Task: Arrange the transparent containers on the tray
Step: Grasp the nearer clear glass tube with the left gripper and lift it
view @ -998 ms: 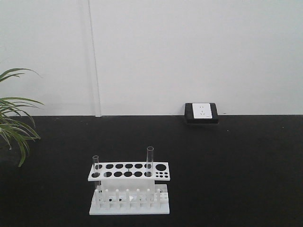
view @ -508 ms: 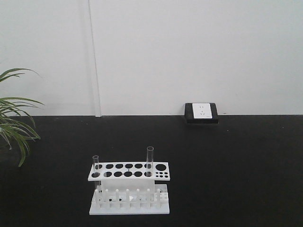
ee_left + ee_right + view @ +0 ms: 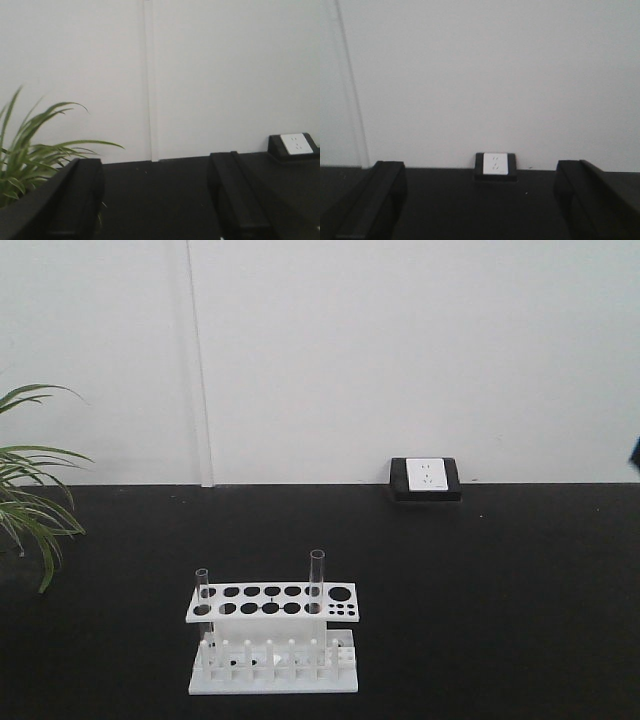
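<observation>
Front view: black table [image 3: 500, 590] against a white wall [image 3: 400, 340]. A white holed rack [image 3: 272, 645] stands on the table, low and left of centre. Two transparent containers sit in it, both upright. The short test tube [image 3: 202, 592] is in the hole at the rack's left end. The tall test tube [image 3: 317, 582] is in a hole toward the right end, just beside the big hole. The other holes show dark. A wall socket [image 3: 427, 478] in a black frame sits at the table's far edge, right of centre. A green plant [image 3: 30, 505] is at the left edge, well apart from the rack. A small dark bit of the right hand shows at the right frame edge. The left hand is not in this view.

Left wrist view: left hand [image 3: 155, 170] released, its two dark fingers [image 3: 75, 200] spread wide, only table and wall seen between them. Plant leaves are by the left finger, the socket far right. Rack and tubes are out of this view.

Right wrist view: right hand [image 3: 480, 200] released, dark fingers [image 3: 375, 200] far apart, pointing at the wall. The socket sits centred between them at the table's back edge. Rack and tubes are out of this view.
</observation>
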